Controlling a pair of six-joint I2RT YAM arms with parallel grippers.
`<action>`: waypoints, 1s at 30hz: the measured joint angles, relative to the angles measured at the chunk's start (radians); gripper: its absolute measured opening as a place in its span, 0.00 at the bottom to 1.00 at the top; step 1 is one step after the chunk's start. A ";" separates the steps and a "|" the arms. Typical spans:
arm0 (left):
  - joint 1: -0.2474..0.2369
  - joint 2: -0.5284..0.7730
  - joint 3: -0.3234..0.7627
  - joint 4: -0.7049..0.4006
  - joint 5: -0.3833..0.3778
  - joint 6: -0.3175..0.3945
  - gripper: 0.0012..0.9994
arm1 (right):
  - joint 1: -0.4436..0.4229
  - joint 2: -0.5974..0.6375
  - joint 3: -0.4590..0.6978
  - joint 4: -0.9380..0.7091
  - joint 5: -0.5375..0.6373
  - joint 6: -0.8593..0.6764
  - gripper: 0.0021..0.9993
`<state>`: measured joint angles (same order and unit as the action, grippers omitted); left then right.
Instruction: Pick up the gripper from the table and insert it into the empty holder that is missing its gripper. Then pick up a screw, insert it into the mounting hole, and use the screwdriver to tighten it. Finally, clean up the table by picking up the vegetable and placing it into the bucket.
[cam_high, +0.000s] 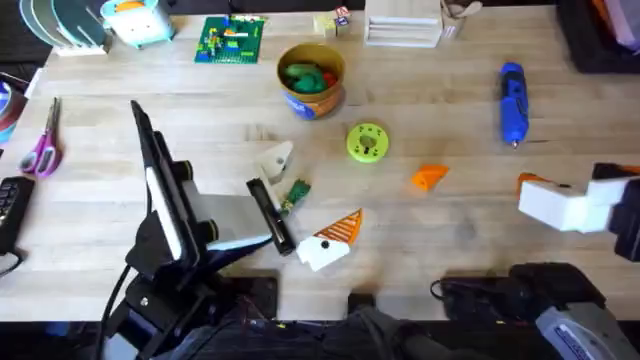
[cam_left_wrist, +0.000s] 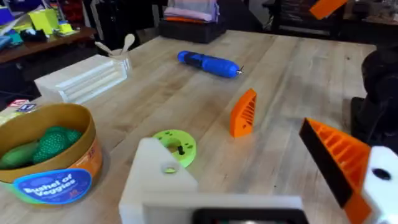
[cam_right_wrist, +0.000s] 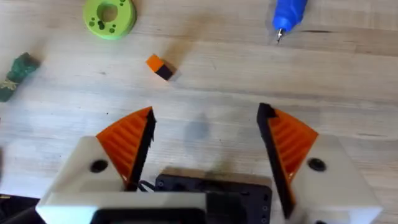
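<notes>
The loose orange ribbed gripper (cam_high: 430, 177) (cam_left_wrist: 244, 113) (cam_right_wrist: 160, 66) lies on the table (cam_high: 450, 240), right of centre. My left gripper (cam_high: 312, 190) (cam_left_wrist: 230, 149) is open. One of its fingers is the bare white holder (cam_high: 277, 160) (cam_left_wrist: 155, 180); the other carries an orange pad (cam_high: 345, 225) (cam_left_wrist: 336, 162). The dark-green vegetable (cam_high: 295, 193) (cam_right_wrist: 15, 74) lies between those fingers, near the black body. My right gripper (cam_high: 535, 195) (cam_right_wrist: 206, 115) hovers open at the right edge, to the right of the wedge. The blue screwdriver (cam_high: 513, 103) (cam_left_wrist: 208, 63) (cam_right_wrist: 287, 15) lies at far right. The yellow bucket (cam_high: 312, 80) (cam_left_wrist: 50, 155) stands at the back centre.
A lime-green disc (cam_high: 367, 142) (cam_left_wrist: 175, 146) (cam_right_wrist: 110, 14) sits between the bucket and the wedge, with a small dark piece on top. Scissors (cam_high: 42, 145) lie far left. A Lego plate (cam_high: 230, 38) and a white rack (cam_high: 402, 28) line the back edge.
</notes>
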<state>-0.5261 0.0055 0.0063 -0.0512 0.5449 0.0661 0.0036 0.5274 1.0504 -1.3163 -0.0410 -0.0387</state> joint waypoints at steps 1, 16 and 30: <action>0.000 0.000 0.000 0.000 0.005 -0.011 0.99 | 0.000 0.000 0.000 0.001 0.000 0.000 0.99; 0.000 0.000 0.000 -0.002 0.118 -0.098 0.99 | 0.005 0.116 0.008 0.139 -0.126 -0.095 0.99; 0.000 0.000 0.000 -0.003 0.121 -0.102 0.99 | 0.174 0.486 0.008 0.125 -0.137 -0.195 0.99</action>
<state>-0.5260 0.0055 0.0063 -0.0540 0.6662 -0.0357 0.1775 1.0131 1.0584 -1.1909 -0.1785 -0.2338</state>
